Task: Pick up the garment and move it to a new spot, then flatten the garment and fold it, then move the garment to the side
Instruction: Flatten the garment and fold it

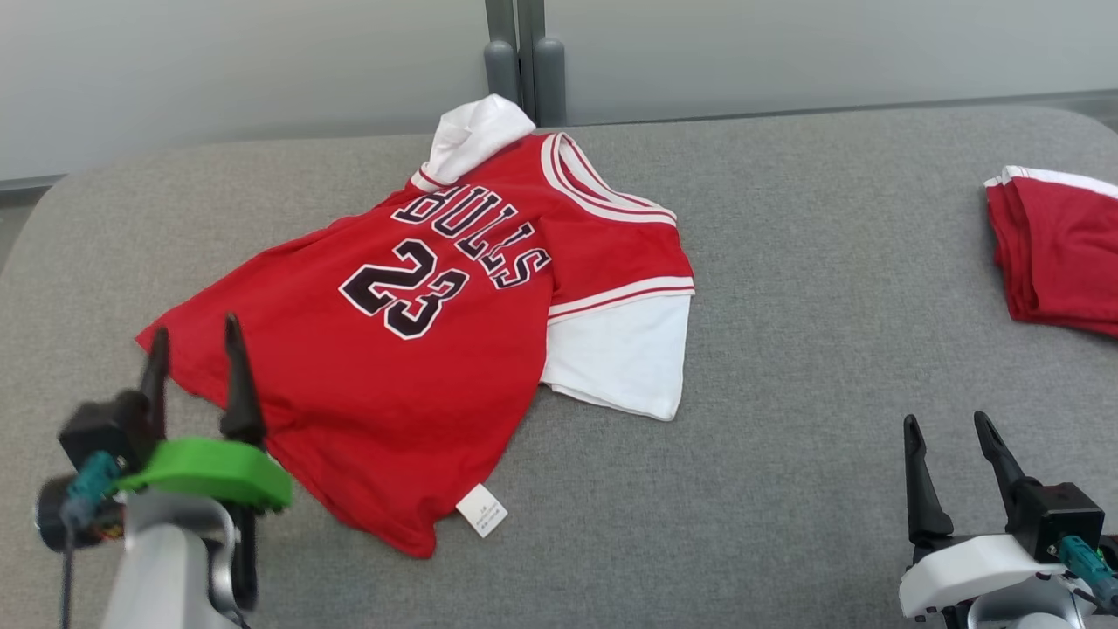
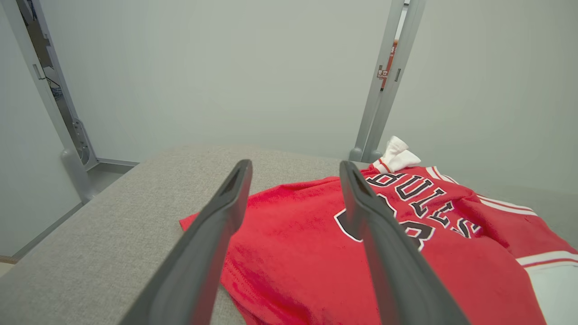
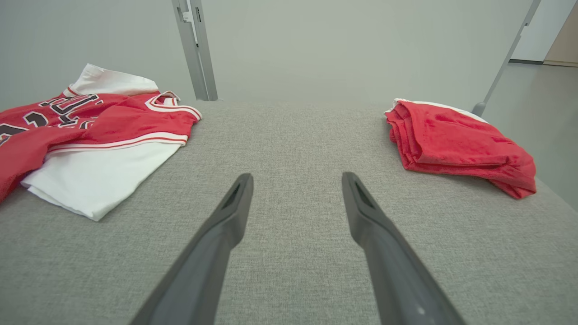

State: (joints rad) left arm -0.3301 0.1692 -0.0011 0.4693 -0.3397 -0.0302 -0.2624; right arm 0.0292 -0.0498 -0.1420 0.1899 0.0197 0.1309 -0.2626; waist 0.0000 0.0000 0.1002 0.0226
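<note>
The support is a grey fabric-covered surface (image 1: pixel 786 306) with rounded far corners. Two items lie directly on it. A red jersey (image 1: pixel 419 349) with white sleeves, lettered BULLS 23, lies spread out but rumpled, directly ahead of the left gripper (image 1: pixel 196 330), with one hem corner at the fingertips. A folded red garment (image 1: pixel 1061 253) with white trim lies ahead and to the right of the right gripper (image 1: pixel 945 422), well apart from the jersey.

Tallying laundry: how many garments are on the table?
2. A red Bulls 23 jersey lies spread out left of centre; a folded red garment sits at the far right, partly cut off in the head view; its folds could hide another.
</note>
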